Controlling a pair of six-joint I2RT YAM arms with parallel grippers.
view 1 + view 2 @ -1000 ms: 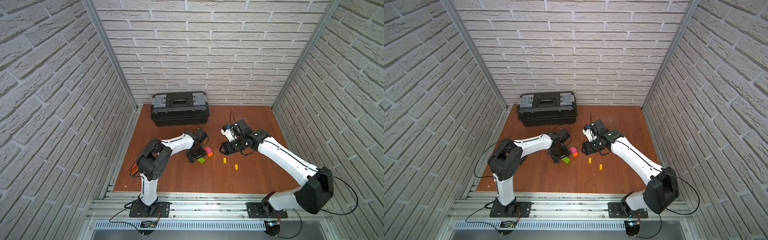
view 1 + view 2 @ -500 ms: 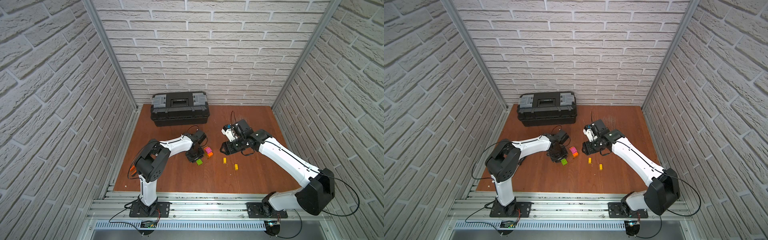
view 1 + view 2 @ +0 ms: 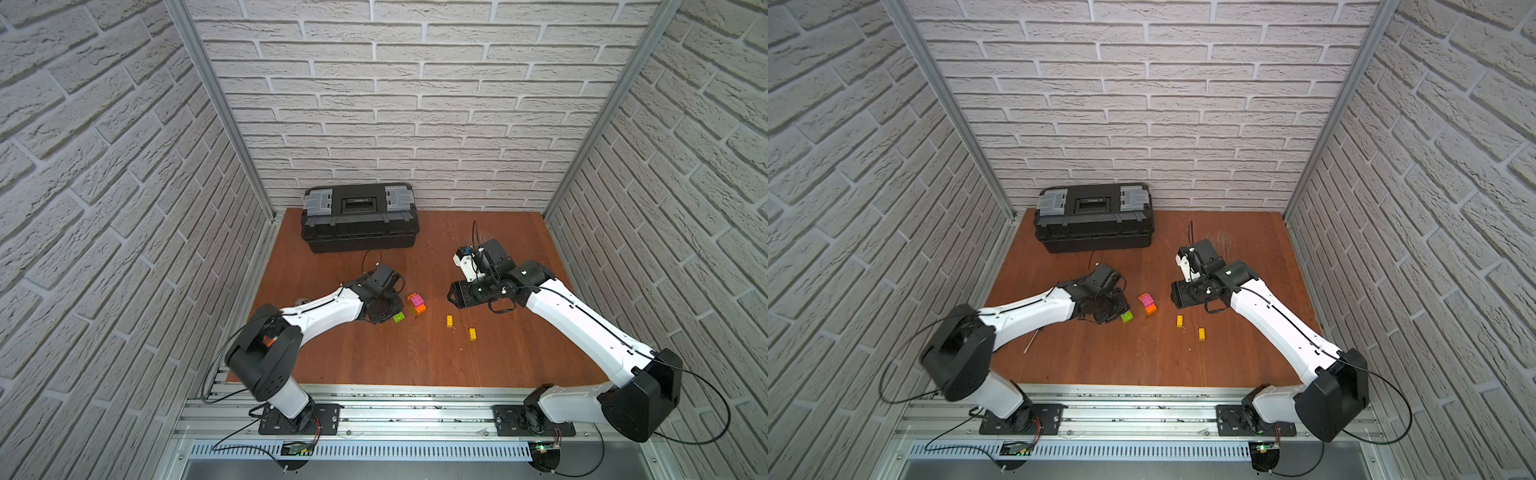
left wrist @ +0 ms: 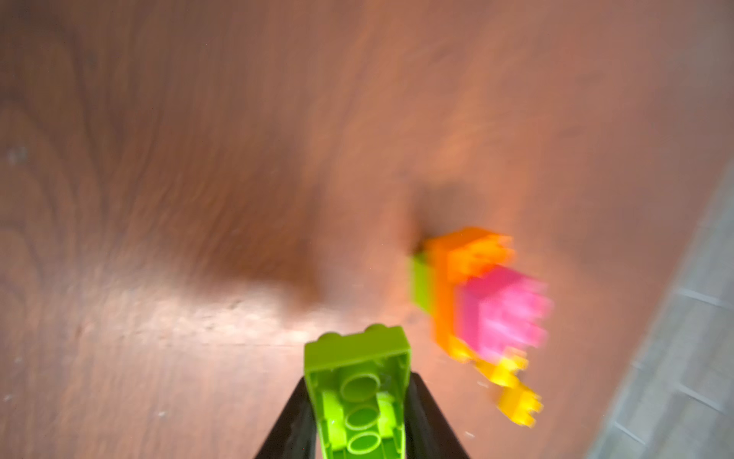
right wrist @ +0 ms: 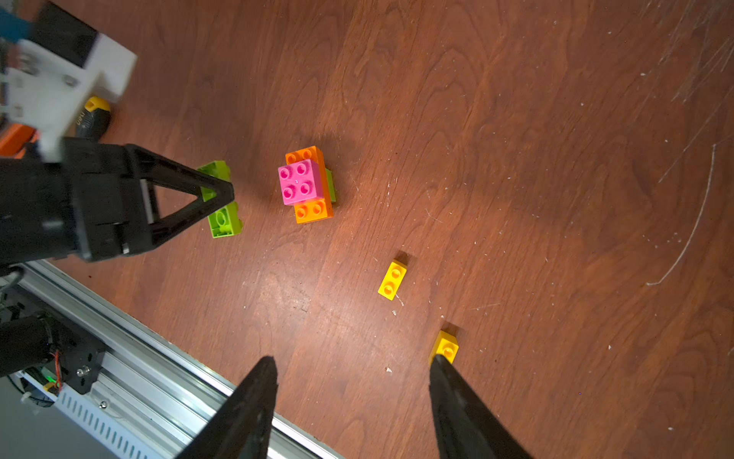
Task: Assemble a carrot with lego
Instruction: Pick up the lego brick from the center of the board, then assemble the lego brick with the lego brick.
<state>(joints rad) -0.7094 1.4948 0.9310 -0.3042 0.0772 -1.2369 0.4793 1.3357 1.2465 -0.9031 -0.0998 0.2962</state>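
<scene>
The left claw (image 4: 357, 391) grips a green brick (image 4: 357, 357) beside the clump (image 5: 308, 184). The right claw (image 5: 351, 365) is open and empty near a yellow brick (image 5: 447, 349). The toolbox (image 3: 359, 218) sits well behind.

Bright even light, soft shadows; left wrist pic blurred, prob. motion.

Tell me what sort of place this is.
Probably a robot lab cell: two arms bolted to a metal rail, brick-pattern panels boxing in a small wooden table, toy bricks on it.

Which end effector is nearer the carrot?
Left. The left end effector, gripping a green brick, is just beside the carrot. The right end effector is open and farther off, nearer the yellow bricks.
</scene>
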